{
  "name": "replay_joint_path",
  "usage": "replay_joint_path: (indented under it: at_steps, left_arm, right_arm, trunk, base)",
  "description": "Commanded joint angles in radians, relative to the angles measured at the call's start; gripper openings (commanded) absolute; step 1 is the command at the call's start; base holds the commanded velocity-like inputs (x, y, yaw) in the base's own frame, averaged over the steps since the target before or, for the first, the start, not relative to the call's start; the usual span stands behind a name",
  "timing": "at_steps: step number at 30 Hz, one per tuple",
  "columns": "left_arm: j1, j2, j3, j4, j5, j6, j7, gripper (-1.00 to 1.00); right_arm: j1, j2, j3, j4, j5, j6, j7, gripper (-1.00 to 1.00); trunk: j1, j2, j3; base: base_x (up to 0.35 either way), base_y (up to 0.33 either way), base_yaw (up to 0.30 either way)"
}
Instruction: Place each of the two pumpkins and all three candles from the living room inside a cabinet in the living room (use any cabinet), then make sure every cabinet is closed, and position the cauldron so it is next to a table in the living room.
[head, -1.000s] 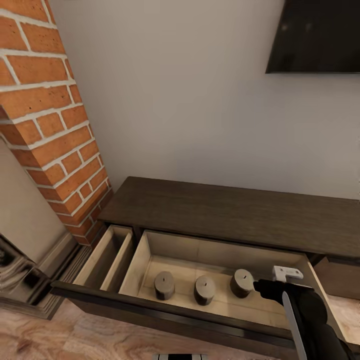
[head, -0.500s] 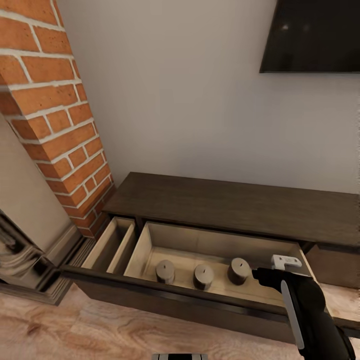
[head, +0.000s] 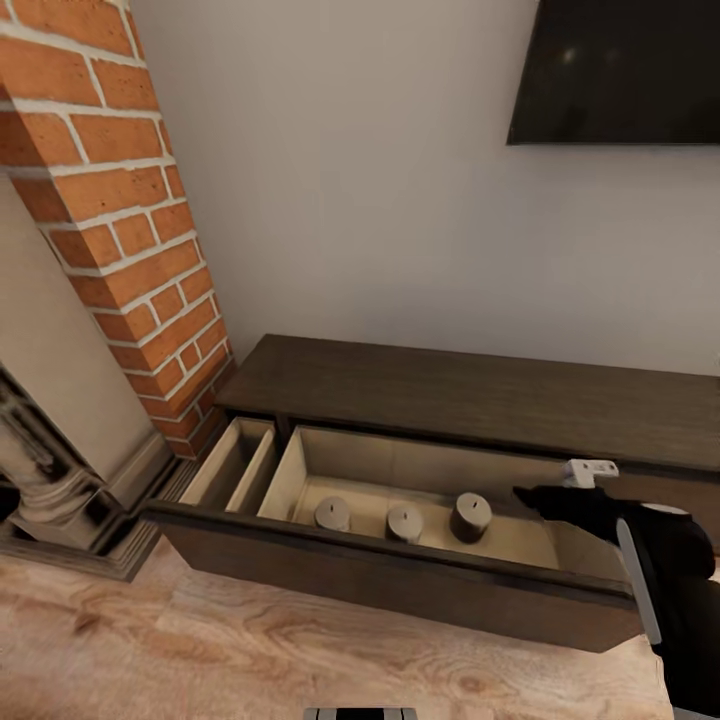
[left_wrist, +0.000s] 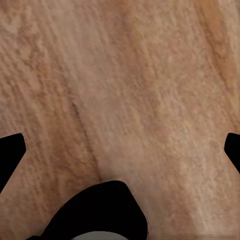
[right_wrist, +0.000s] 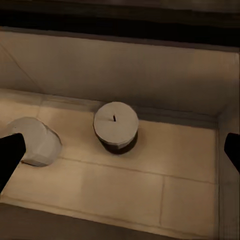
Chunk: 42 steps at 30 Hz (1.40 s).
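Wood-grain plank floor. Cabinet: dark-brown flat wood, drawer pulled out, pale beige interior. Three candles inside in row: left, middle, right, stubby taupe cylinders, dark wicks. Right gripper: black arm reaching over drawer's right end, fingers spread wide, holding nothing. Left gripper: fingers wide apart over floor, empty. Brick column, black screen on wall behind

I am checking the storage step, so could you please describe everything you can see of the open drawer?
The drawer is pulled out of the low dark-brown cabinet. Its flat front is dark wood without a handle; its inside is pale beige, split by a divider into a narrow side bay and a wide bay. Three stubby grey candles stand upright in a row on the wide bay's floor, apart from one another.
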<state>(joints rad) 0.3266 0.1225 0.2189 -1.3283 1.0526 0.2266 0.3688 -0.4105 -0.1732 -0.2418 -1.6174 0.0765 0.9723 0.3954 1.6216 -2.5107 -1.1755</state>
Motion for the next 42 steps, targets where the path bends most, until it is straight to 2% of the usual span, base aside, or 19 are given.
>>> replay_joint_path:
  at_steps: [1,4,8,9,13,16,19,20,22,27,31,35,37,42]
  left_arm:
    - [0.0,0.0,0.0,-0.002,0.007,0.004,0.005,1.0]
    - [0.0,0.0,-0.001,-0.002,0.008,0.004,0.005,1.0]
    - [-0.023,0.002,-0.037,-0.004,0.008,0.009,-0.015,1.0]
    - [-0.056,0.007,-0.081,0.0,0.007,0.018,-0.034,1.0]
    - [-0.147,0.015,-0.193,0.026,-0.004,0.045,-0.059,1.0]
    - [-0.218,0.02,-0.26,0.052,-0.035,0.06,-0.07,1.0]
    - [-0.279,0.02,-0.3,0.086,-0.06,0.077,-0.083,1.0]
    - [-0.316,0.018,-0.315,0.121,-0.069,0.1,-0.099,1.0]
    - [-0.367,0.014,-0.328,0.183,-0.077,0.137,-0.14,1.0]
    - [-0.443,0.011,-0.337,0.281,-0.082,0.175,-0.233,1.0]
    - [-0.491,0.008,-0.338,0.319,-0.078,0.185,-0.263,1.0]
    - [-0.514,-0.002,-0.336,0.329,-0.073,0.182,-0.286,1.0]
    - [-0.523,-0.009,-0.328,0.331,-0.072,0.179,-0.314,1.0]
    - [-0.522,-0.013,-0.28,0.318,-0.052,0.18,-0.346,1.0]
  right_arm:
    - [-0.001,-0.001,-0.008,-0.001,0.007,-0.015,0.015,1.0]
    - [-0.002,-0.005,-0.027,-0.001,0.007,-0.06,0.04,1.0]
    - [-0.01,-0.018,-0.093,-0.001,0.006,-0.095,0.19,1.0]
    - [-0.024,-0.03,-0.137,0.0,0.006,-0.097,0.3,1.0]
    - [-0.039,-0.043,-0.189,0.0,0.006,-0.092,0.498,1.0]
    - [-0.044,-0.049,-0.207,0.0,0.006,-0.09,0.583,1.0]
    - [-0.047,-0.053,-0.217,0.0,0.006,-0.09,0.626,1.0]
    - [-0.048,-0.054,-0.222,0.0,0.006,-0.092,0.643,1.0]
    - [-0.049,-0.056,-0.226,0.001,0.006,-0.094,0.658,1.0]
    - [-0.05,-0.059,-0.23,0.001,0.006,-0.096,0.671,1.0]
    - [-0.051,-0.063,-0.233,0.001,0.006,-0.096,0.674,1.0]
    - [-0.051,-0.087,-0.245,0.0,0.006,-0.094,0.679,1.0]
    - [-0.051,-0.107,-0.269,0.0,0.006,-0.091,0.705,1.0]
    - [-0.051,-0.124,-0.315,0.0,0.006,-0.089,0.776,1.0]
  trunk:
    - [0.0,0.0,-0.001]
    - [0.0,0.0,-0.001]
    - [0.0,0.0,-0.001]
    - [0.0,0.0,-0.001]
    - [0.0,0.0,-0.001]
    - [0.0,0.0,-0.001]
    - [0.0,0.0,-0.001]
    - [0.0,0.0,-0.001]
    - [0.0,0.0,-0.001]
    - [0.0,0.0,-0.001]
    - [0.0,0.0,-0.001]
    - [0.0,0.0,-0.001]
    - [0.0,0.0,-0.001]
    - [0.0,0.0,-0.001]
  base:
    - [-0.081,0.0,0.0]
    - [-0.053,0.0,0.0]
    - [-0.02,0.0,0.0]
    - [-0.009,0.0,0.0]
    - [-0.005,0.0,0.0]
    - [-0.002,0.0,0.0]
    - [-0.001,0.0,0.0]
    - [0.0,0.0,0.0]
    - [0.0,0.0,0.0]
    - [0.0,0.0,0.0]
    - [0.0,0.0,0.0]
    - [0.0,0.0,0.0]
    - [0.0,0.0,0.0]
    - [0.0,0.0,0.0]
